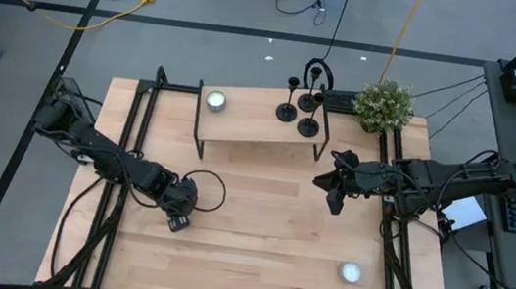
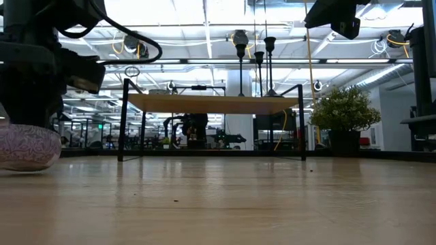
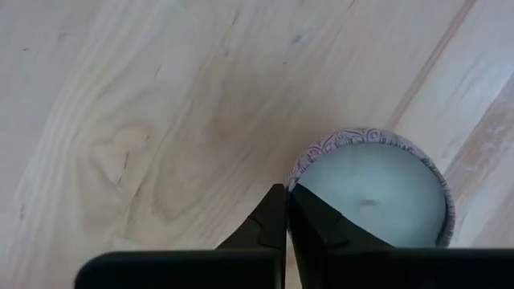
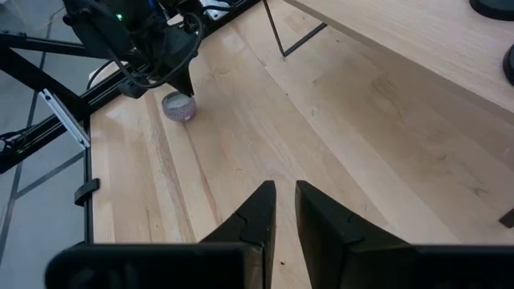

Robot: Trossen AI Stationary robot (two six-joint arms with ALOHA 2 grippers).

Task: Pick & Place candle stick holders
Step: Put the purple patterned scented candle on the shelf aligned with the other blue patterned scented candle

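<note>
Three black candle stick holders (image 1: 287, 112) (image 1: 310, 100) (image 1: 310, 126) stand upright on their disc bases on the right end of a small raised wooden shelf (image 1: 250, 129). They also show in the low view (image 2: 240, 41). My left gripper (image 1: 177, 216) is at the table's left middle, shut at a purple-patterned tealight cup (image 3: 377, 177) that sits on the table (image 2: 27, 146). My right gripper (image 1: 334, 201) hangs above the table in front of the shelf's right end, open by a narrow gap (image 4: 285, 189) and empty. My left gripper has the tealight cup's rim (image 3: 292, 170) between its two fingers, one finger over the wax inside and one outside the wall. The fingers come from above, pointing down. The cup stands upright with its bottom on the table.
A white tealight (image 1: 215, 101) sits on the shelf's left end and another (image 1: 350, 272) on the table near the front right. A potted plant (image 1: 383, 104) stands at the back right corner. The shelf's black legs (image 2: 124, 119) reach down to the table.
</note>
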